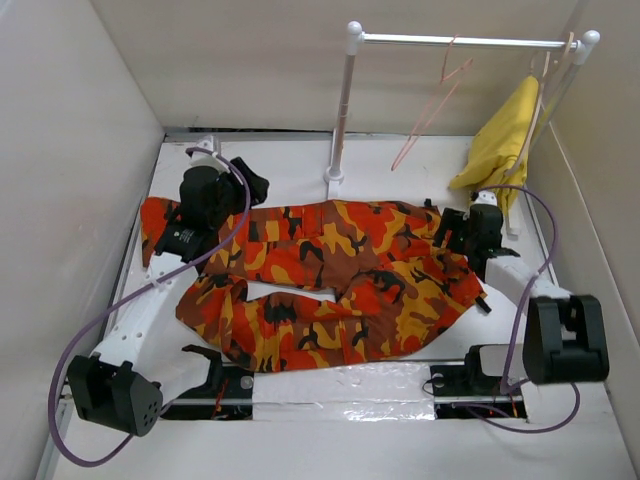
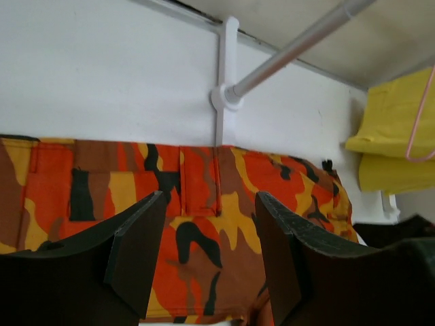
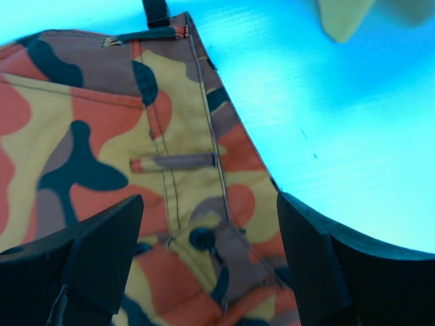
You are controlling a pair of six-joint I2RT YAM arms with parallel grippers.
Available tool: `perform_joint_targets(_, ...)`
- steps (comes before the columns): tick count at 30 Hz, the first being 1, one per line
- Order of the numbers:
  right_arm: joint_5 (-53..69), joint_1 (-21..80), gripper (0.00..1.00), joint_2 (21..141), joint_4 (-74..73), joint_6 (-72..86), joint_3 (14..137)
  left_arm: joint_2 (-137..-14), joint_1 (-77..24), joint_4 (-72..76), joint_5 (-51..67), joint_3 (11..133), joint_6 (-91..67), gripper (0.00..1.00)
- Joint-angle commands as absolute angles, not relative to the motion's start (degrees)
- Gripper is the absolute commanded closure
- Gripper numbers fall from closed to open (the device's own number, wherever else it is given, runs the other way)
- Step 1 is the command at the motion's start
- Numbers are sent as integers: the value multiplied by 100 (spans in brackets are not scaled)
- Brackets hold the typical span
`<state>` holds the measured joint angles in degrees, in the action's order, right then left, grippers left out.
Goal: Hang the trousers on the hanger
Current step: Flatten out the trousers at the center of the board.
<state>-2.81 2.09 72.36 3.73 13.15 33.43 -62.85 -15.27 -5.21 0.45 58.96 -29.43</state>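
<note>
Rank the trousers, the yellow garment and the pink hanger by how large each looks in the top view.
1. trousers
2. yellow garment
3. pink hanger, only thin wire, though nearly as long as the garment

The trousers (image 1: 330,280) lie flat on the desk (image 1: 290,165), the legs under the left hand (image 2: 209,231) and the waistband under the right hand (image 3: 211,231). Beyond both hands stands the clothes rail (image 1: 460,41) — the hanger (image 1: 430,105) hangs from it, with a garment (image 1: 500,135) hanging beyond the right hand.
</note>
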Motion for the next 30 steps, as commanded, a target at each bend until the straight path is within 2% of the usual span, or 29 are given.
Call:
perform_joint_targets(1,115,45,14,7943,801,1143,3962,-5968,-1538,-35,596,5704,-2927,48)
perform_joint_targets(3,166,-147,14,8330,756,1160,4280,-5976,-1538,-96,720,5730,-2761,48)
perform_joint_targets(5,719,-202,14,8823,852,1221,4411,-6020,-1538,-193,1062,5818,-2550,48)
perform_joint_targets(7,1027,-255,21,9191,687,1187,4710,-6029,-1538,-220,1212,5897,-2409,48)
perform_joint_targets(15,1748,-448,30,9597,510,994,4983,-5880,-1538,-176,1406,5836,-2426,48)
perform_joint_targets(17,1845,-500,39,9598,405,871,5001,-5845,-1538,-193,1354,5836,-2417,48)
perform_joint_targets(18,1881,-501,48,9554,378,835,4984,-5827,-1538,-193,1354,5836,-2417,48)
perform_joint_targets(19,1924,-501,73,9502,404,835,4940,-5810,-1538,-185,1345,5827,-2417,48)
perform_joint_targets(22,1882,-623,100,8968,885,1036,4387,-5871,-1538,-211,1249,5827,-2382,48)
perform_joint_targets(27,1055,-1255,100,7675,782,1608,3571,-6283,-1538,-395,1231,5915,-2338,48)
perform_joint_targets(30,862,-2099,100,6840,704,1889,3279,-6555,-1538,-492,1038,5924,-2294,48)
